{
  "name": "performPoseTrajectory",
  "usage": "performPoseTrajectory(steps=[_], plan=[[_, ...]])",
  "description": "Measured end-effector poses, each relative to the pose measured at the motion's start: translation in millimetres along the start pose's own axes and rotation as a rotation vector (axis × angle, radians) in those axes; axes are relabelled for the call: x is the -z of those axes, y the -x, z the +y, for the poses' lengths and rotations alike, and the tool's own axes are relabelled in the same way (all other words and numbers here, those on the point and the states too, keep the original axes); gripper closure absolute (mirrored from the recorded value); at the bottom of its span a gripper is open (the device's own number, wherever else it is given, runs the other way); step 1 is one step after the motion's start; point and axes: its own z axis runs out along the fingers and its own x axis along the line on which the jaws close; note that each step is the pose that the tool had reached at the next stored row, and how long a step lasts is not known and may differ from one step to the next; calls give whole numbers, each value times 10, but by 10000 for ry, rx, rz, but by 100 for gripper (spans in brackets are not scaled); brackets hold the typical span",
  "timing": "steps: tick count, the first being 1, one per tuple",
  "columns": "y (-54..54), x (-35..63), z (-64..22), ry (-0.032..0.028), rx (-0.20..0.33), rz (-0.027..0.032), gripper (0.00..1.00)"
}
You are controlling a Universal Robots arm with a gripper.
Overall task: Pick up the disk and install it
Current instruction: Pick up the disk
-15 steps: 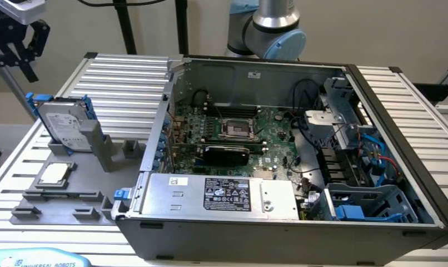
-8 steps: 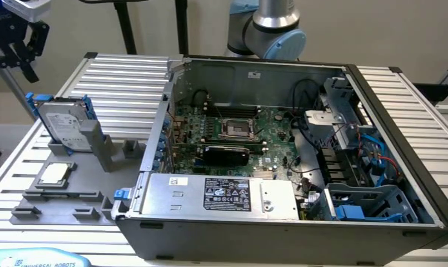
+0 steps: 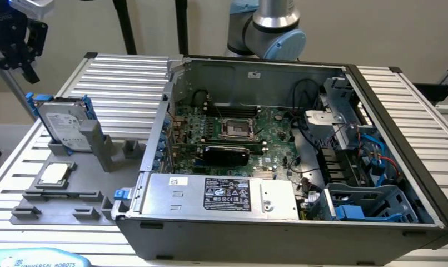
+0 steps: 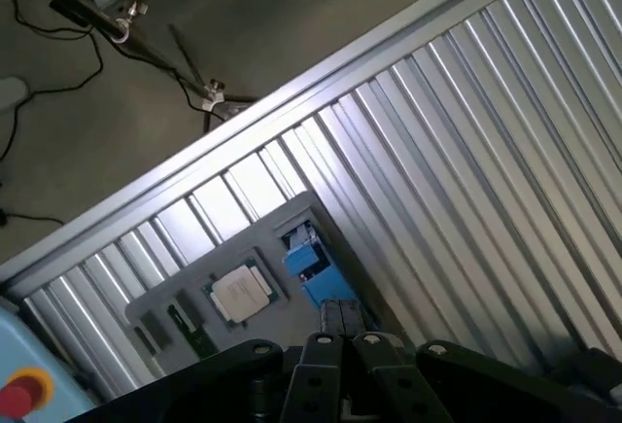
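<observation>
The ribbed aluminium tabletop (image 3: 128, 75) carries everything. Most of it is taken up by an open desktop computer case (image 3: 268, 233), lying on its side from the middle of the tabletop towards the edge at the exterior view's right. Inside it the green motherboard (image 3: 265, 125) faces up, and the silver power supply (image 3: 217, 194) with its black label sits along the near wall.

By the tabletop's edge at the exterior view's left lies a grey fixture tray (image 3: 68, 203). The disk (image 3: 63, 127) stands on edge in a slot at the tray's far end (leaning back a little), its white label facing the room and its blue frame showing along the sides. The case is just beside it. Nearer on the same tray a square CPU chip (image 3: 53, 174) lies flat.

The claw (image 4: 340, 311) hangs in the air over that side of the tabletop, clear of the disk. Its fingers are pressed together with nothing between them.
</observation>
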Motion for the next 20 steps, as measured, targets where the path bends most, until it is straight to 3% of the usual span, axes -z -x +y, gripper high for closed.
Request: performPoseTrajectory(steps=[20], plan=[[1,-27,-4,53,3514,27,89]])
